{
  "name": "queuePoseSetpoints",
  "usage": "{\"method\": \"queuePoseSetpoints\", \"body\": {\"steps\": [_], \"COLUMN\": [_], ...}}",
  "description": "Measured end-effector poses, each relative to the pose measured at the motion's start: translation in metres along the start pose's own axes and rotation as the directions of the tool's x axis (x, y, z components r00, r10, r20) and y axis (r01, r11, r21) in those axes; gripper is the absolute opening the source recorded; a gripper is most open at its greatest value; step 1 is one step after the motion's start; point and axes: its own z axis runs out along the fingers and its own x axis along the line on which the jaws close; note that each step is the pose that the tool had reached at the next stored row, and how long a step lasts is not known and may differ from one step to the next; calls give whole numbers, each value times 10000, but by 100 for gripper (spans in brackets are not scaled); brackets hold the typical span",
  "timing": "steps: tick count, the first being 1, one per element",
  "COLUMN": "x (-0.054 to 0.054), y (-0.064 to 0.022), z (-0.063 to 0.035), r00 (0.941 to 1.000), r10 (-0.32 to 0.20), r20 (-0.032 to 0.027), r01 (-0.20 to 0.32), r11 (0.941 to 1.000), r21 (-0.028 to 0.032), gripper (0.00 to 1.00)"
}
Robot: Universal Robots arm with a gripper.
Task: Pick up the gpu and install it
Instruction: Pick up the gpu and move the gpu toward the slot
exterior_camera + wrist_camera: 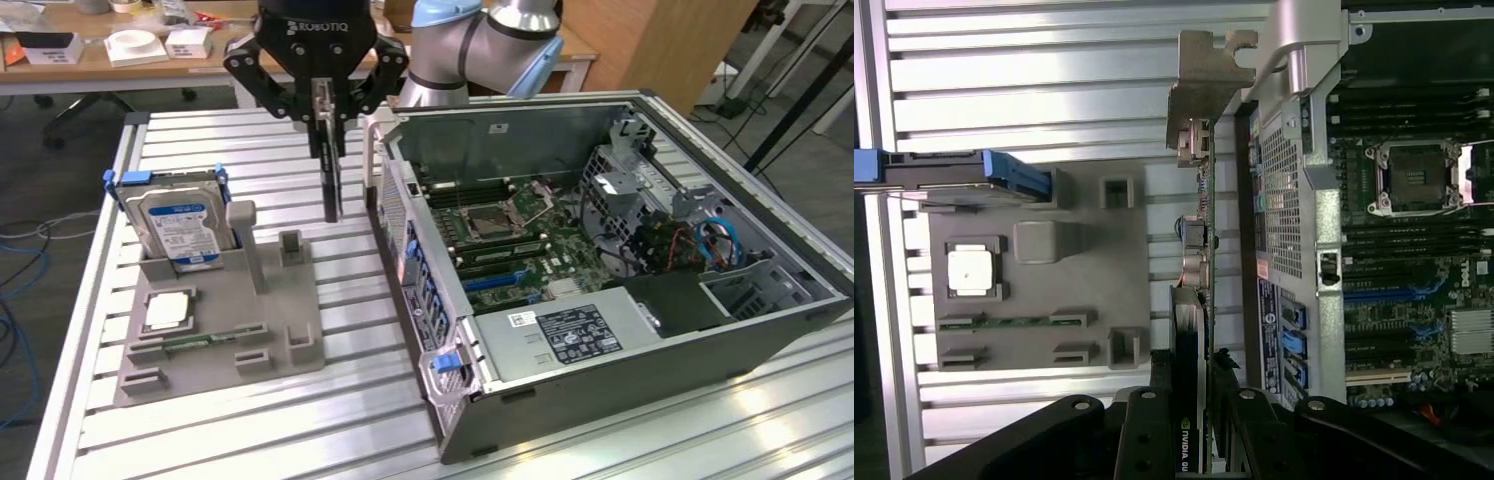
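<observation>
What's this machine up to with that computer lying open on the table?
A robot arm's gripper is clamped on the gpu, a thin card hanging straight down from it. The card is in the air over the table, in the gap between the grey parts holder and the open computer case. It is not in the case yet. A hard drive and a processor chip sit in the holder.

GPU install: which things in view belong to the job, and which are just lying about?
Job: gpu, clamped in the gripper; open computer case.
Lying about: hard drive, processor chip, grey holder under both.
</observation>
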Motion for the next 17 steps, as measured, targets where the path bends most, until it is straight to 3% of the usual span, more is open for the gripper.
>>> {"method": "queuePoseSetpoints", "body": {"steps": [17], "x": [-74], "y": [6], "z": [1], "r00": [10000], "r10": [0], "r20": [0], "r01": [0], "r11": [10000], "r21": [1], "gripper": [26]}}
